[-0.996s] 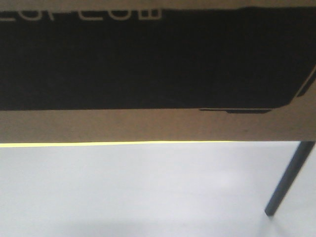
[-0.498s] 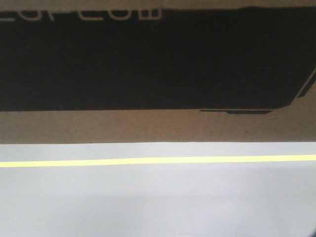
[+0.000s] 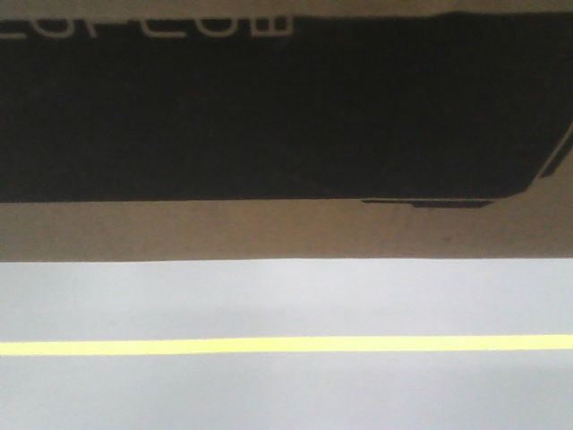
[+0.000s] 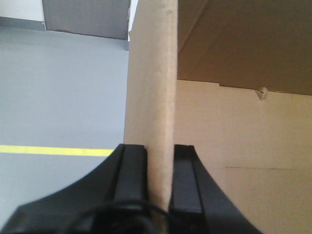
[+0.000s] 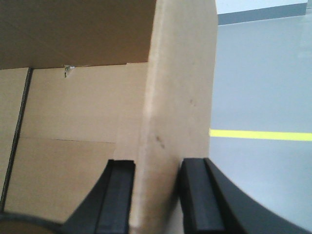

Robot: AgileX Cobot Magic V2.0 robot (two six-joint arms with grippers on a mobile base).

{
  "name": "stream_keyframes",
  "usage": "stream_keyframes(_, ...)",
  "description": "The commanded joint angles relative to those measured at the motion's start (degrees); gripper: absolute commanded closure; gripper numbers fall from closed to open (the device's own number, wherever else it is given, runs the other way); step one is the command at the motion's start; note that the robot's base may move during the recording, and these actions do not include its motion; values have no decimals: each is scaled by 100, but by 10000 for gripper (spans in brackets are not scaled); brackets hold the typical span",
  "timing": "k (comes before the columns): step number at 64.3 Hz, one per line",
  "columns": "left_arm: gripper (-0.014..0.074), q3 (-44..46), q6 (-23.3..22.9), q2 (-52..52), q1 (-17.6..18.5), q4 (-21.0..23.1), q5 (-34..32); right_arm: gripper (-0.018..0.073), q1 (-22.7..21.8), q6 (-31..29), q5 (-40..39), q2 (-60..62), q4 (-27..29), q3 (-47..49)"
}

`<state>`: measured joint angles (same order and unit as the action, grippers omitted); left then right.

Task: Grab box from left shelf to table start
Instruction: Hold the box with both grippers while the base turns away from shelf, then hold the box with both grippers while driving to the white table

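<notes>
The brown cardboard box (image 3: 269,228) with its black printed panel fills the top of the front view, held above the floor. My left gripper (image 4: 159,180) is shut on an upright flap of the box (image 4: 151,87), one finger on each side. My right gripper (image 5: 156,195) is shut on the opposite upright flap (image 5: 180,87). The box's open inside shows in both wrist views. The left shelf and the table are out of view.
Glossy grey floor (image 3: 286,394) lies below the box, crossed by a yellow line (image 3: 286,344). The line also shows in the left wrist view (image 4: 53,150) and the right wrist view (image 5: 263,135). A grey wall base (image 4: 87,17) stands far off.
The yellow line has slid down the front view from the box's bottom edge. A dark slanted leg at the right edge has left view. The box stays fixed in frame.
</notes>
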<state>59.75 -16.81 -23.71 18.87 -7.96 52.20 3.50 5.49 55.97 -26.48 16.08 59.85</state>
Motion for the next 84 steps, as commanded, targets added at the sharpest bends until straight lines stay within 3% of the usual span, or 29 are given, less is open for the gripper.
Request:
stream_keyframes(1,699,255,-129,39,-63,-771,-957,503,-67,-17,-838,-58,-1020,185)
stream_keyframes(84,699,255,-129,39,-63,-745,-957,503,-67,-17,-838,-58,-1020,185)
